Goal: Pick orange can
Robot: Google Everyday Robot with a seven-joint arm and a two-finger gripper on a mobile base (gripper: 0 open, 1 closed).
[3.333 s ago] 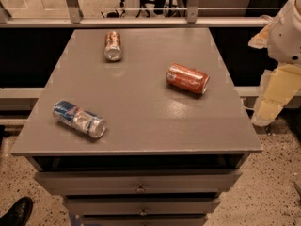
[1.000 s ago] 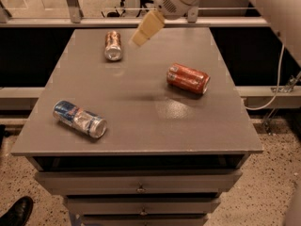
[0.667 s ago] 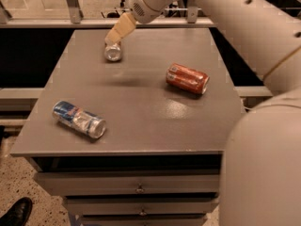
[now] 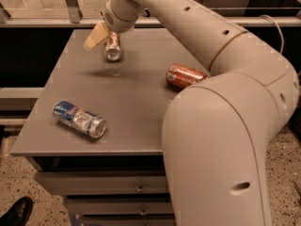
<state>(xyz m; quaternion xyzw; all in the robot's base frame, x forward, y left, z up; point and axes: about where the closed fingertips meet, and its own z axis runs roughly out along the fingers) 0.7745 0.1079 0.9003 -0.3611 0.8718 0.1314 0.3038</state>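
Observation:
The orange can lies on its side at the far left of the grey table, slim and pale copper-orange, its silver end facing me. My gripper hangs a little above the table, over the can's far end. I cannot tell whether it touches the can. My arm reaches in from the lower right and arches over the table's right side.
A bigger red-orange can lies at mid-right, partly behind my arm. A blue-and-silver can lies near the front left. Drawers sit under the tabletop. A metal rail runs behind. A black shoe is on the floor at lower left.
My arm has swung from the right over the table. The gripper moved left and down, from right of the orange can to above its far end. The cans have not moved.

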